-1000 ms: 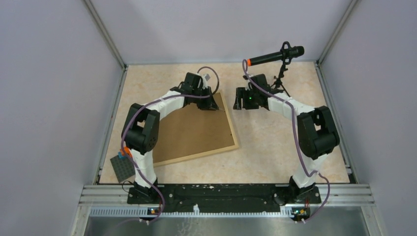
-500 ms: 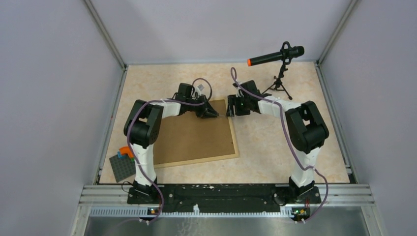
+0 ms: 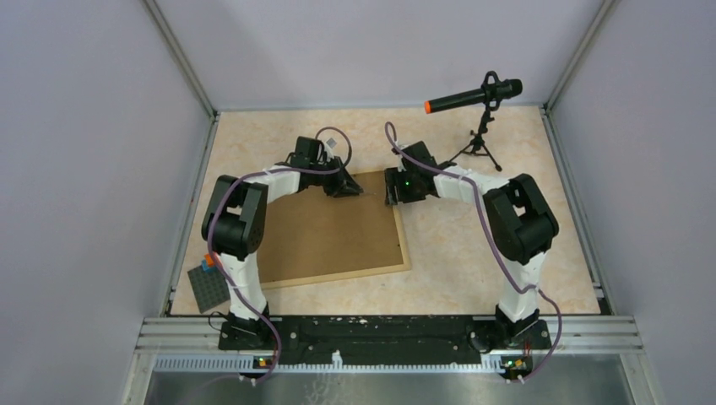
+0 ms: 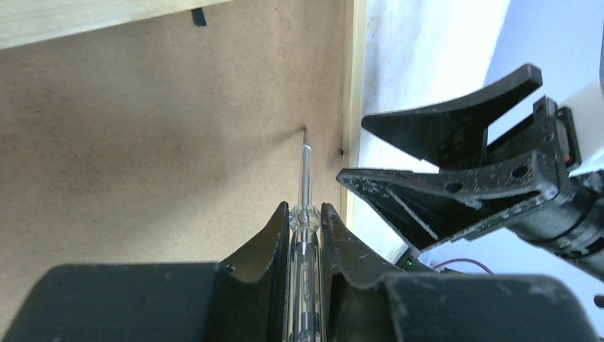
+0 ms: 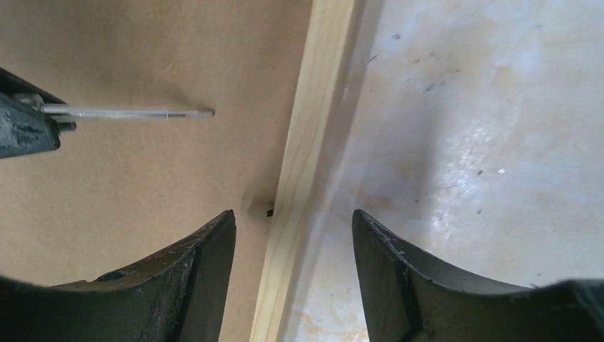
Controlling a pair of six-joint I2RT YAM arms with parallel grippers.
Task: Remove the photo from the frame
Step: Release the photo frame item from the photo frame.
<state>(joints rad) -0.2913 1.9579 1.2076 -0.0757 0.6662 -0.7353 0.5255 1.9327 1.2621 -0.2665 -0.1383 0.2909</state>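
Note:
The frame lies face down on the table, its brown backing board up. The photo is hidden beneath the board. My left gripper is shut on a clear-handled screwdriver. The screwdriver's tip rests on the board close to the frame's right rail. My right gripper is open and straddles that light-wood rail near the far right corner. A small black tab sits by the rail between its fingers. The screwdriver shaft shows to the left.
A microphone on a small tripod stands at the back right. A dark grey studded baseplate with coloured bricks lies at the near left by the left arm's base. Enclosure walls close in on both sides and the back.
The right gripper has swung left from the bare table onto the frame's right rail. The left gripper has drawn back to the left with the screwdriver. The frame has turned and slid slightly nearer.

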